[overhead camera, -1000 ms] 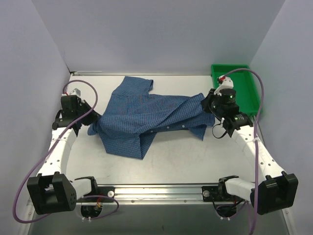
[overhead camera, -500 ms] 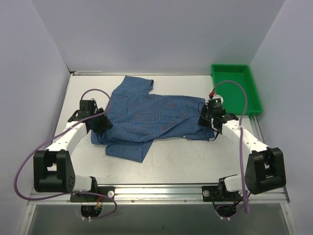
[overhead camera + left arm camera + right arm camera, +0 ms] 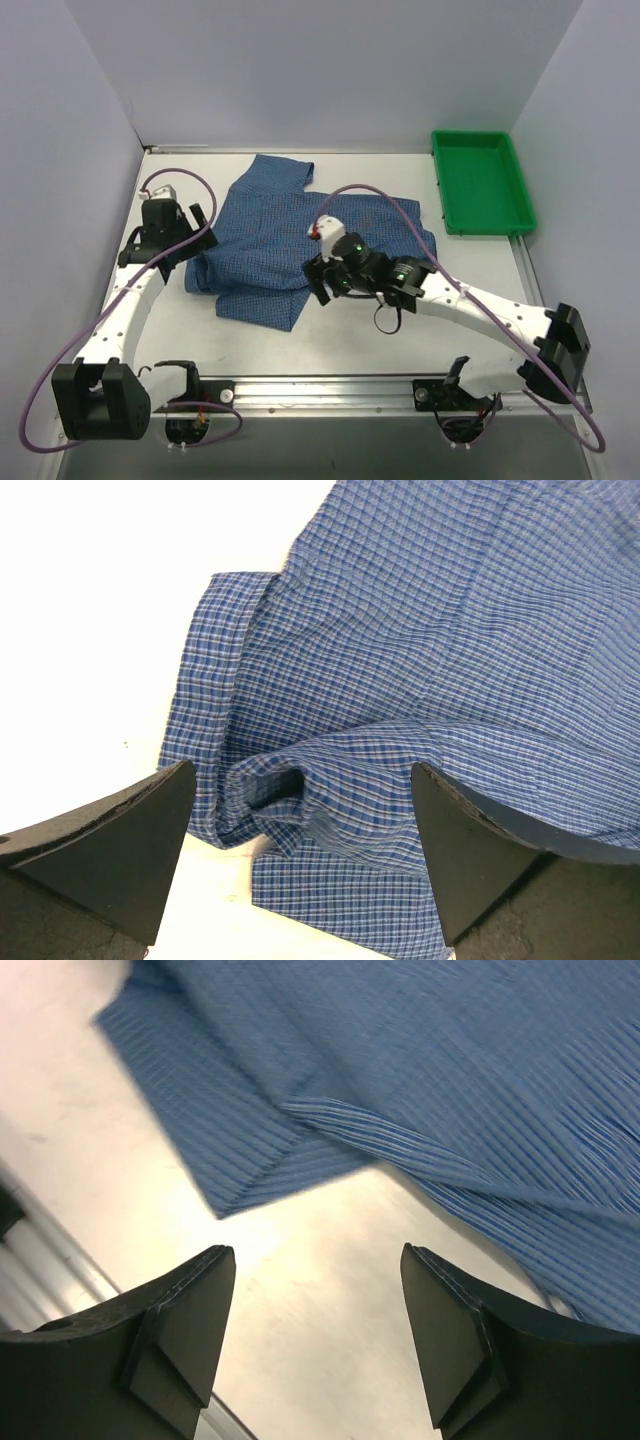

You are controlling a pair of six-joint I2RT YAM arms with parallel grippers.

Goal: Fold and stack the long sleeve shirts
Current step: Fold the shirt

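The left fingers (image 3: 110,850) stand wide and empty over the blue checked shirt (image 3: 450,630) at its bunched left edge. The right fingers (image 3: 170,1350) gape too, holding nothing, above its near hem, probably poised for a fresh grip. The shirt lies rumpled, half folded, on the table (image 3: 400,330). The green tray (image 3: 482,185) at the far right holds nothing.

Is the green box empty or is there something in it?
Empty. The green tray shows only its bare floor from above; the blue shirt lies outside it.
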